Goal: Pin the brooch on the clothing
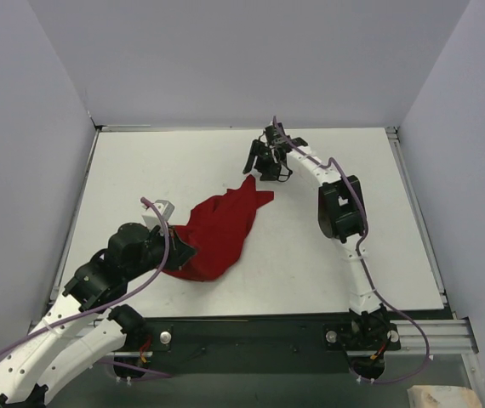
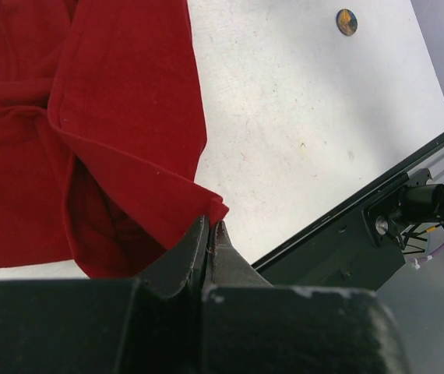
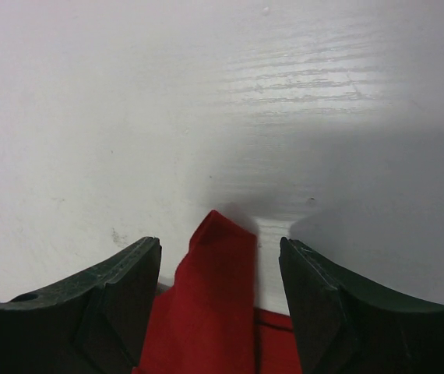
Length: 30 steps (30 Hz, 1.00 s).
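Fingers of the left gripper (image 2: pixel 209 234) were pressed shut, and they seemed to pinch a folded corner of the red T-shirt (image 1: pixel 221 229). We saw the brooch (image 2: pixel 347 22) lying on the white table (image 1: pixel 140 170), well apart from the cloth. Farther right, the right gripper (image 3: pixel 219 245) stood partly open, straddling a tip of the shirt without clamping it.

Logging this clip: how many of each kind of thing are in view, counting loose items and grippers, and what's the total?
Red T-shirt: 1
Brooch: 1
Grippers: 2 (left gripper, right gripper)
Total: 4
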Tool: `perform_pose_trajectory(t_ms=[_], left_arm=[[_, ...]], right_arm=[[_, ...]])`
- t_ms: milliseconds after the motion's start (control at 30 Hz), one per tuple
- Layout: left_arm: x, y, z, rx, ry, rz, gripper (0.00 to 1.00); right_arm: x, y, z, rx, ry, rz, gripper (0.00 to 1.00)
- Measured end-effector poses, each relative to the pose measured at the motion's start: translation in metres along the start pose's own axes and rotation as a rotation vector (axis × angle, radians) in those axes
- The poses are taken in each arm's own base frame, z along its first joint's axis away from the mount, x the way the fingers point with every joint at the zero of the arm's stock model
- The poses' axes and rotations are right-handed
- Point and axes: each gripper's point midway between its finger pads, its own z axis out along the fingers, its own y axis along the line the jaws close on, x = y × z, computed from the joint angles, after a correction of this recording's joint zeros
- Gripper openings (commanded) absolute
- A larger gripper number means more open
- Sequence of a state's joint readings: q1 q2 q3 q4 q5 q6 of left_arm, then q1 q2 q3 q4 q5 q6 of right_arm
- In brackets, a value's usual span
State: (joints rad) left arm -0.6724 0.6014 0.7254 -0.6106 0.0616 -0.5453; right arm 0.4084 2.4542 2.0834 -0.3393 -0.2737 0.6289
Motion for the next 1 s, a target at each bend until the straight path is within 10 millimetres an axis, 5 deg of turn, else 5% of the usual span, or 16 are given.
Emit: perform_pose_trajectory(t_ms=[133, 367, 533, 633, 767, 900, 1000], left_arm=[[0.001, 0.000, 0.001, 0.002, -0.001, -0.006, 0.00], [0.000, -0.001, 0.003, 0.008, -0.009, -0.019, 0.00], [-0.001, -0.002, 0.003, 0.009, -0.013, -0.019, 0.00], [-0.001, -0.001, 0.003, 0.007, -0.014, -0.018, 0.00], [-0.004, 0.002, 0.003, -0.009, -0.022, -0.004, 0.00], [-0.024, -0.001, 0.004, -0.033, -0.045, 0.055, 0.00], [-0.054, -0.011, 0.006, -0.044, -0.083, 0.115, 0.00]], right_arm=[[0.003, 0.009, 0.003, -0.011, 0.004, 0.007, 0.49], [0.017, 0.012, 0.007, 0.000, 0.039, 0.038, 0.40], [0.025, 0.014, 0.009, 0.011, 0.049, 0.027, 0.11], [0.030, 0.012, 0.010, 0.031, 0.055, 0.019, 0.02], [0.027, 0.009, 0.006, 0.044, 0.046, 0.003, 0.00], [0.003, 0.010, -0.024, 0.035, 0.001, -0.007, 0.00], [-0.037, 0.021, -0.080, -0.007, -0.098, -0.018, 0.00]])
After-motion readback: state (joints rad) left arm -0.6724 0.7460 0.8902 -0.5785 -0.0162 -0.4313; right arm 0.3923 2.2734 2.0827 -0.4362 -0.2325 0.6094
